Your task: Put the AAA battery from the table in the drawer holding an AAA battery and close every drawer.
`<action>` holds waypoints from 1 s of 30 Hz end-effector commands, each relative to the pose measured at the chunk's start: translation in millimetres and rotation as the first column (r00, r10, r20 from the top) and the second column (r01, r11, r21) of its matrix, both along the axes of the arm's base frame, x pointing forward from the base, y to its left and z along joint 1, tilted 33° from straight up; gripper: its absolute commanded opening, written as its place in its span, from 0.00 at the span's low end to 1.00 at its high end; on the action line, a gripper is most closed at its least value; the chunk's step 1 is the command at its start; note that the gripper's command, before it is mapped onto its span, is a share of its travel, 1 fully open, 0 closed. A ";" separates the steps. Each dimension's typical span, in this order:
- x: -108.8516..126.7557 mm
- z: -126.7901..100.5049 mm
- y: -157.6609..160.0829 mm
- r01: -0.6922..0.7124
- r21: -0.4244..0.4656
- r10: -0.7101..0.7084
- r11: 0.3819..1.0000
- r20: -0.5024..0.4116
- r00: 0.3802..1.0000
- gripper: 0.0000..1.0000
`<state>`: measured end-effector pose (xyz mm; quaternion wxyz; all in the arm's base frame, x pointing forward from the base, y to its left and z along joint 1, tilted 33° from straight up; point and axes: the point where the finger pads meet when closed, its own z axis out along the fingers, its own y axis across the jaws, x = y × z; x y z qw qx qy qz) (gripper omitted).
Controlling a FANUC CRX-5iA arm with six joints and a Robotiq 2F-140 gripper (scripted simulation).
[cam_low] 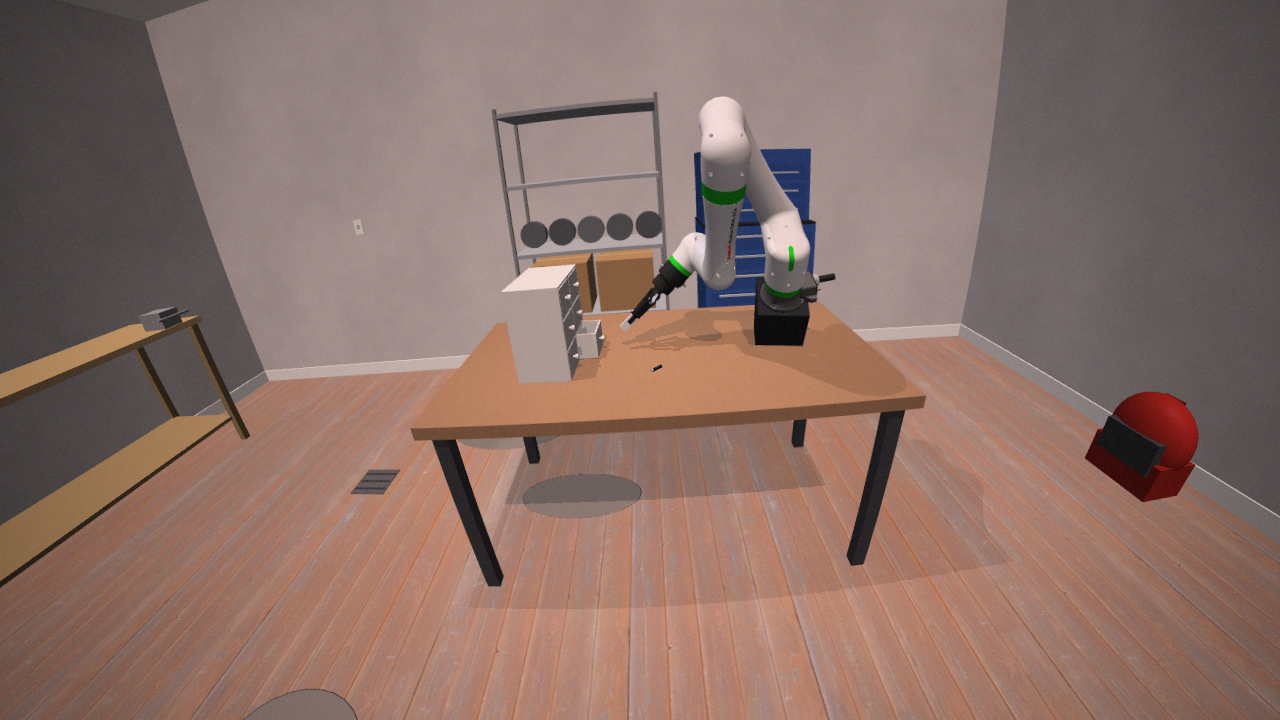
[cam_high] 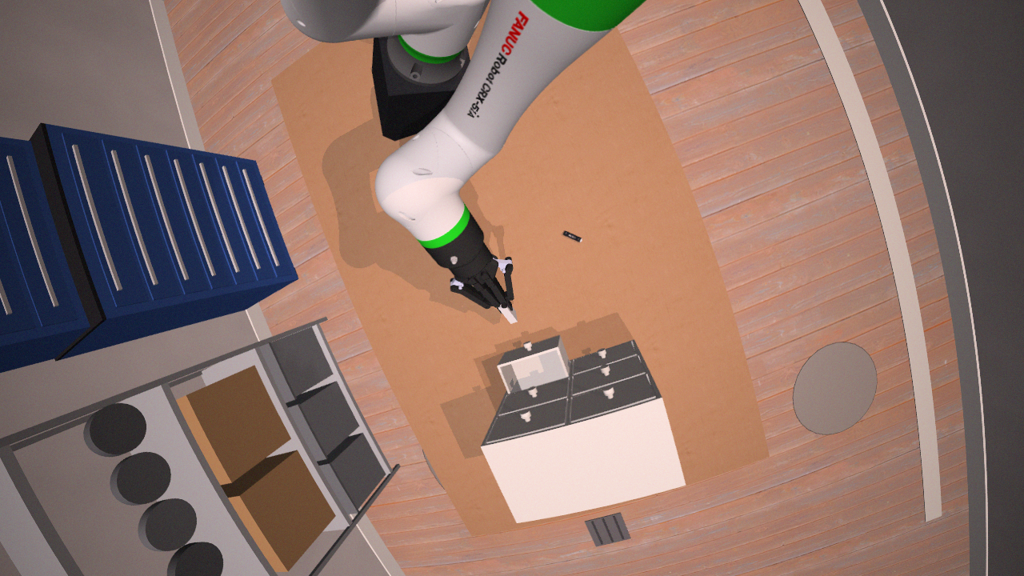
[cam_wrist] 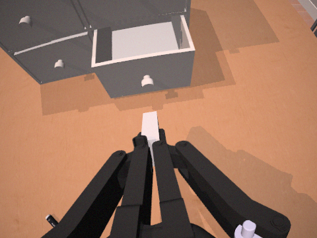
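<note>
The small white chest (cam_high: 586, 458) (cam_low: 535, 326) stands on the table (cam_high: 608, 143) (cam_low: 716, 394) (cam_wrist: 264, 92), its dark drawer fronts facing my gripper. One bottom-row drawer (cam_high: 559, 356) (cam_low: 590, 338) (cam_wrist: 145, 68) is pulled out; what I see of its inside is bare. The other drawers are pushed in. The AAA battery (cam_high: 571, 236) (cam_low: 656, 367) (cam_wrist: 51, 221), small and black, lies on the table away from the chest. My gripper (cam_high: 508, 314) (cam_low: 624, 325) (cam_wrist: 151, 122) is shut on nothing, hanging above the table a short way in front of the open drawer's knob.
The robot's black base (cam_high: 411, 86) (cam_low: 780, 322) stands at the table's far end. A blue cabinet (cam_high: 143, 214) and a metal shelf rack (cam_high: 236, 444) with boxes stand off the table beside it.
</note>
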<state>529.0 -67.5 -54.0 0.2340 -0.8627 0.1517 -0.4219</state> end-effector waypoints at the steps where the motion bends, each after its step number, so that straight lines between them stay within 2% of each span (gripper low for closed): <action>1: 18.4 -16.6 9.3 0.000 -0.001 0.000 1.000 0.000 1.000 0.00; 9: 27.2 -24.5 13.5 0.000 -0.001 0.000 1.000 0.000 1.000 0.00; 30: 27.7 -24.9 13.8 0.000 -0.001 0.000 1.000 0.000 1.000 0.00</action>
